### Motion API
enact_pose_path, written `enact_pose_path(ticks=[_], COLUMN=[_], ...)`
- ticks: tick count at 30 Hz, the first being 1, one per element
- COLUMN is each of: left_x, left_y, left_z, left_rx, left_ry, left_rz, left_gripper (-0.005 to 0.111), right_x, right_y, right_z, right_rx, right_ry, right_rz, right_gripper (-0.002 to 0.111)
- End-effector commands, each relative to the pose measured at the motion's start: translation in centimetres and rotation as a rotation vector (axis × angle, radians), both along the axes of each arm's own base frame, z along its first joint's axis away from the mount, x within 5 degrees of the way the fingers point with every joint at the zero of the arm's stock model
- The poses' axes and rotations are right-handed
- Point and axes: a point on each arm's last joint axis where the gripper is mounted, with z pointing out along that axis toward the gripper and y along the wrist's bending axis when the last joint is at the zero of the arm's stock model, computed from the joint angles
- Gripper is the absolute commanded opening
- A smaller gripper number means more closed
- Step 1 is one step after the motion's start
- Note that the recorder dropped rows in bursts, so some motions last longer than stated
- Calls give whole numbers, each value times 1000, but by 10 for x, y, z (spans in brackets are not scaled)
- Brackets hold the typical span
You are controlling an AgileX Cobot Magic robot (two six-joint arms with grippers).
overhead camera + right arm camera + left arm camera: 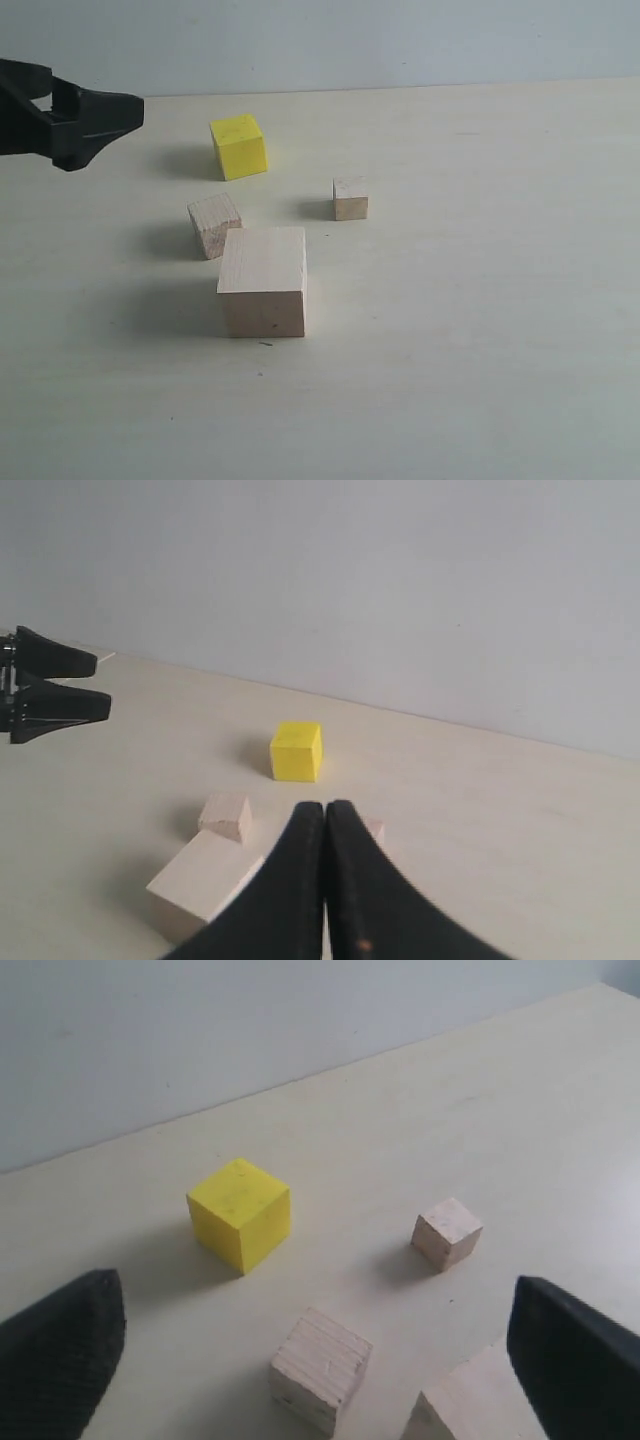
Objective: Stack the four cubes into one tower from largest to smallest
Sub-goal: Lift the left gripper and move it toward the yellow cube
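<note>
All four cubes stand apart on the table, none stacked. Nearest the front is the large pale wood cube (pixel 262 280) (pixel 470 1405) (pixel 205 880). The smaller bare wood cube (pixel 214 224) (pixel 320 1368) (pixel 226 816) sits just behind its left corner. The yellow cube (pixel 238 146) (pixel 240 1213) (pixel 296 750) is farthest back. The smallest wood cube (pixel 350 198) (pixel 447 1232) lies to the right. My left gripper (pixel 120 120) (pixel 312 1282) (pixel 100 685) hovers open and empty, left of the yellow cube. My right gripper (pixel 325 808) is shut on nothing and partly hides the smallest cube (pixel 374 830).
The pale tabletop (pixel 480 300) stretches bare to the right and front of the cubes. A plain wall (pixel 400 40) closes off the back edge. Nothing else stands near the cubes.
</note>
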Motion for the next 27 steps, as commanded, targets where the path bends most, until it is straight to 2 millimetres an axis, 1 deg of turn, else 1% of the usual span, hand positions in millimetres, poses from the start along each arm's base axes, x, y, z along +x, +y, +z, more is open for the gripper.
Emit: enact_pose_path(ticks=[1, 2, 3, 4, 5, 6, 7, 8, 9, 12, 14, 15, 16, 19, 21, 23, 24, 27], left_x=[29, 37, 52, 61, 72, 86, 96, 106, 118, 145, 159, 168, 174, 191, 198, 201, 201, 200], left_y=[-5, -7, -10, -12, -15, -18, -21, -23, -27, -34, -37, -37, -38, -35, -30, -27, -28, -31], left_z=[8, 9, 10, 10, 14, 11, 13, 10, 11, 2, -2, -9, -12, -30, -44, -52, -56, -56], left_rx=[72, 89, 117, 138, 128, 129, 124, 123, 115, 114, 136, 161, 186, 209, 149, 78, 50, 31], left_ry=[-44, -46, -50, -51, -53, -44, -54, -46, -54, -49, -69, -74, -89, -60, 21, 84, 110, 125], left_rz=[-37, -45, -60, -72, -72, -75, -87, -96, -109, -126, -136, -138, -137, -68, 54, 128, 134, 121], left_gripper=[105, 105, 105, 105, 105, 105, 105, 105, 105, 105, 105, 105, 105, 105, 105, 105, 105, 105], right_x=[7, 9, 11, 12, 13, 14, 15, 16, 17, 16, 16, 16, 15, 15, 15, 15, 15, 15], right_y=[-5, -5, -5, -4, -4, -4, -3, -3, -3, -2, -2, -2, -1, -1, -1, -1, -1, -1], right_z=[6, 6, 5, 4, 4, 3, 2, 2, 1, 0, 0, -1, -1, -1, -1, -1, -1, -1], right_rx=[-18, -18, -18, -13, -16, -18, -19, -21, -23, -25, -27, -28, -28, -11, -11, -4, -4, 3], right_ry=[-76, -71, -66, -52, -43, -34, -30, -22, -14, -6, 2, 7, 11, 22, 22, 23, 23, 29], right_rz=[-66, -67, -68, -64, -60, -58, -56, -54, -51, -46, -40, -36, -33, -36, -36, -33, -33, -35], right_gripper=[0, 0, 0, 0, 0, 0, 0, 0, 0, 0, 0, 0, 0, 0, 0, 0, 0, 0])
